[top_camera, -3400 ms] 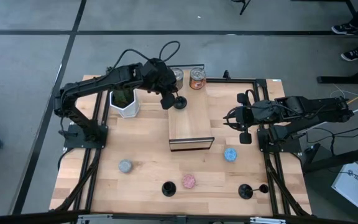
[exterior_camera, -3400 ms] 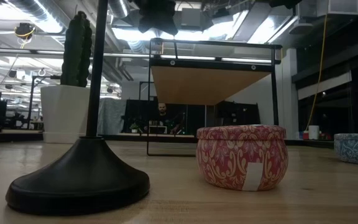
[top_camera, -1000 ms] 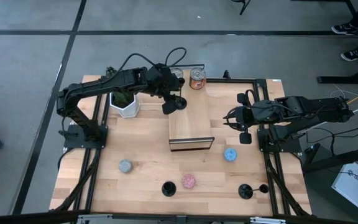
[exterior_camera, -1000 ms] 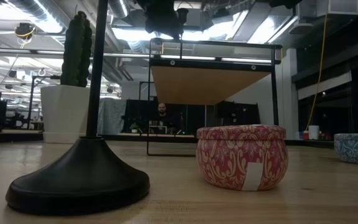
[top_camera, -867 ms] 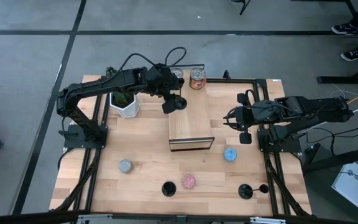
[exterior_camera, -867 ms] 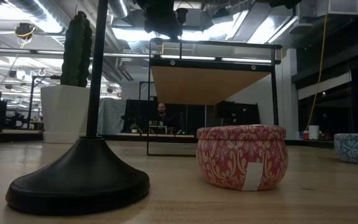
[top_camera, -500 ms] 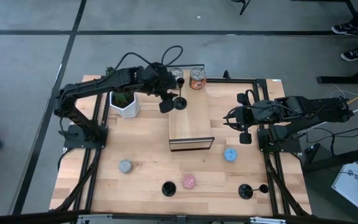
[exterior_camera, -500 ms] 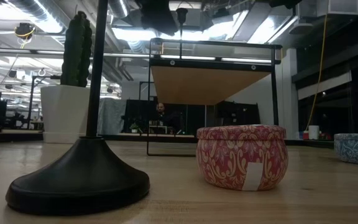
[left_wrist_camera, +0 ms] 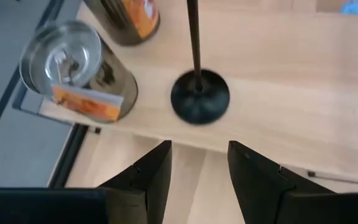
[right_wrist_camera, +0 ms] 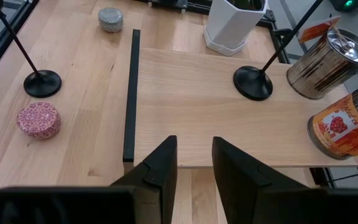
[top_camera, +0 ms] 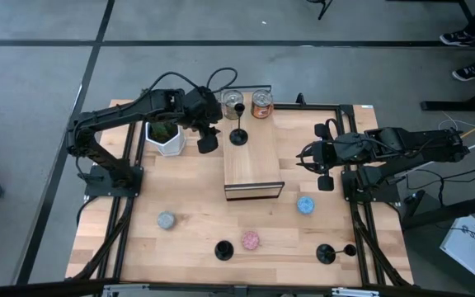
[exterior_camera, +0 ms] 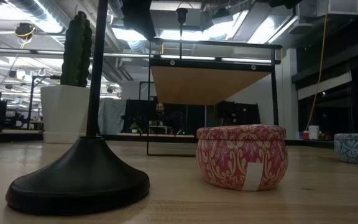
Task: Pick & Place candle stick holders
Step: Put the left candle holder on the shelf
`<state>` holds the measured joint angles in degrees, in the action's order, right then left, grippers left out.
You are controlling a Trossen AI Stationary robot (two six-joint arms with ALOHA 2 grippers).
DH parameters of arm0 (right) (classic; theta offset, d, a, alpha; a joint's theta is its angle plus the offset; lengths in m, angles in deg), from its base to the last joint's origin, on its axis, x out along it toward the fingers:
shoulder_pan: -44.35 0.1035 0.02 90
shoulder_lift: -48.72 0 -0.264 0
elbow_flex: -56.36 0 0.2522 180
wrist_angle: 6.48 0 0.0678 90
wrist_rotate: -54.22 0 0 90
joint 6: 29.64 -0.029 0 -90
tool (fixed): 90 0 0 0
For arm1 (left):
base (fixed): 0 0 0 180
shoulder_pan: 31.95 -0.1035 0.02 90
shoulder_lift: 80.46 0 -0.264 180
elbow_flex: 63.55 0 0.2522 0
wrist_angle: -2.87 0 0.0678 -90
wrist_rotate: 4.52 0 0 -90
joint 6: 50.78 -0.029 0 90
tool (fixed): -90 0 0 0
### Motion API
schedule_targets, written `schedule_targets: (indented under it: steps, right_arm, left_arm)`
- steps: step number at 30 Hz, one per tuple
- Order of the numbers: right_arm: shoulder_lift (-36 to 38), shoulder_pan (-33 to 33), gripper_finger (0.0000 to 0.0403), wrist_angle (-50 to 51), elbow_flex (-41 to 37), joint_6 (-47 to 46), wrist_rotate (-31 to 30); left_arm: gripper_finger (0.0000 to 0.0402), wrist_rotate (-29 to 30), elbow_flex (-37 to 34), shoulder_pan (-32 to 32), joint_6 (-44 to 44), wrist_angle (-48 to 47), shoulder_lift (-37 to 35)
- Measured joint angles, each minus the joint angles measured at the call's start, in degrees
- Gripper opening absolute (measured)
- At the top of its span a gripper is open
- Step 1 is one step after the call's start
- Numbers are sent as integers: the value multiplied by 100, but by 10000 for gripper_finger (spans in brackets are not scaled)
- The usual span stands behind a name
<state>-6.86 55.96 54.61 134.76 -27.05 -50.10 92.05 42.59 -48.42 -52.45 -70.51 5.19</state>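
One black candle stick holder [top_camera: 238, 136] stands upright on its round base [left_wrist_camera: 199, 104] on the left side of the raised wooden shelf [top_camera: 254, 165]. My left gripper [top_camera: 207, 142] hangs open just left of it, off the shelf's edge, with nothing between its fingers [left_wrist_camera: 157, 171]. Two more holders [top_camera: 223, 250] [top_camera: 326, 254] stand on the table near its front edge. My right gripper [top_camera: 313, 161] waits open to the right of the shelf, empty [right_wrist_camera: 194, 165].
A silver tin [left_wrist_camera: 73, 74] and an orange tin [top_camera: 261, 104] stand on the far end of the shelf, and a white planter [top_camera: 165, 136] sits under my left arm. A grey disc [top_camera: 166, 220], a pink tin [top_camera: 251, 240] and a blue tin [top_camera: 305, 205] lie on the near table.
My left gripper has drawn back from the holder on the shelf toward the table's left edge and tipped a little. The holder stays standing upright on the shelf's left side.
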Motion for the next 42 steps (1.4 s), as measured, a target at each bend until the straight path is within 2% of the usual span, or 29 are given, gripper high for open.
schedule_targets:
  steps: [16, 24, 32, 42]
  right_arm:
    - [-1, -1, 103, 1, 0, 0, 0]
    - [-1, -2, 103, 0, 1, 0, 0]
    - [-1, -2, 103, 0, -2, 0, 0]
    - [-1, -2, 103, 0, 1, 0, 0]
  left_arm:
    - [143, -28, 2, 0, 113, -547, 0]
    - [143, -479, 2, 109, 414, -925, 0]
    - [143, -470, 2, 694, 574, -1146, 0]
    - [143, -455, 2, 1843, 636, -1141, 0]
